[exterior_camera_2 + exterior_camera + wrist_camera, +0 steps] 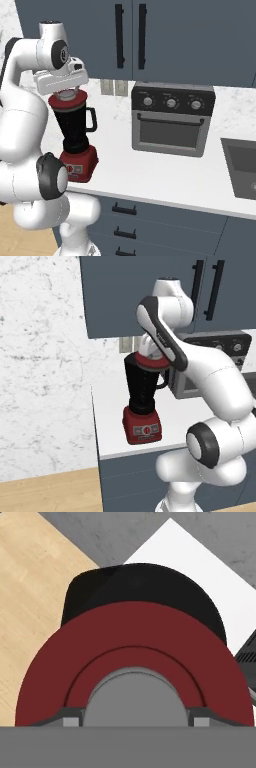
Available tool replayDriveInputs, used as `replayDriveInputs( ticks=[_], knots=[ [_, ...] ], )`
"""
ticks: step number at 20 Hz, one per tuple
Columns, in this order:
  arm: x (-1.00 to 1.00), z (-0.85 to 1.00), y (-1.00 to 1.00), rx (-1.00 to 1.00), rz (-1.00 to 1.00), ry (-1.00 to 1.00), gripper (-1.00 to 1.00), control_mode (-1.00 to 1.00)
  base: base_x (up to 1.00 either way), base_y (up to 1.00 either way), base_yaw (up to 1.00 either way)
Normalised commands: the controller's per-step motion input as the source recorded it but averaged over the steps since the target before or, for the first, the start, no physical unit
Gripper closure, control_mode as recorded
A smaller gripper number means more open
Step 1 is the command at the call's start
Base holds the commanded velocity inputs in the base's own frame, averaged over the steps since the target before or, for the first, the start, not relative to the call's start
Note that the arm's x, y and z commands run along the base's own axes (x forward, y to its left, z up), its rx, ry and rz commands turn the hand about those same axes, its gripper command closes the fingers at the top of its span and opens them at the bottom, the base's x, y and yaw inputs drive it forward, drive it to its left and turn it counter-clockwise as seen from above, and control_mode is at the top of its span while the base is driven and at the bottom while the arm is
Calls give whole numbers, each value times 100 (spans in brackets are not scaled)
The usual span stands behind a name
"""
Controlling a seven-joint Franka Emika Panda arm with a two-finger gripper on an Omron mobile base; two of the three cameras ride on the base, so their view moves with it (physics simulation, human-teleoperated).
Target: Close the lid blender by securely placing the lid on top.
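Lid: one, a round red disc [132, 657] with a raised ring and a pale grey domed cap at its centre. It is held off-centre by the top of the jar, right under my hand; from the right base view it looks level, though it is not seated on the rim.
Blender: one [142, 406]. A tall black jar, glossy, narrowing toward the bottom, with a looped side handle; below it a squat red base with a round dial on a pale panel. It stands on the counter near the left front corner.
My claw: one gripper [67, 93], pointing straight down onto the lid. My two fingertips [70, 718] show as small grey tabs on either side of the grey cap, close against it. I seem to be closed on the cap, the lid in my grip.
Counter: one white, smooth slab [165, 172] over dark blue-grey drawers with black bar handles.
Toaster oven: one [172, 120], a grey box with a dark window, a bar handle and three round knobs, standing to the right of the blender, apart from it.
Upper cabinets: dark blue-grey doors [175, 40] with two long black vertical handles.
Wall: white marbled stone [42, 381], with a pale double outlet plate [114, 87] behind the blender.
Sink: one dark grey basin [242, 167] at the counter's right edge.
Floor: light wood planks [30, 602].
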Motion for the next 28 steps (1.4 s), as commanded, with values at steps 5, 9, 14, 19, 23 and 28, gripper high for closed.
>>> replayDriveInputs(
  ticks=[5, 9, 14, 19, 23, 28],
  knots=[
    [21, 0, 22, -3, -7, -1, 100, -100, 0, 0, 0],
    [19, 0, 24, -1, -9, -3, 100, -100, 0, 0, 0],
    [25, 0, 14, 0, -12, -5, 100, -100, 0, 0, 0],
    [23, 0, 5, 0, -15, -7, 100, -100, 0, 0, 0],
    [19, 0, 0, 0, -15, -9, 100, -100, 0, 0, 0],
    [14, 0, 0, 2, -14, -11, 100, -100, 0, 0, 0]
  ],
)
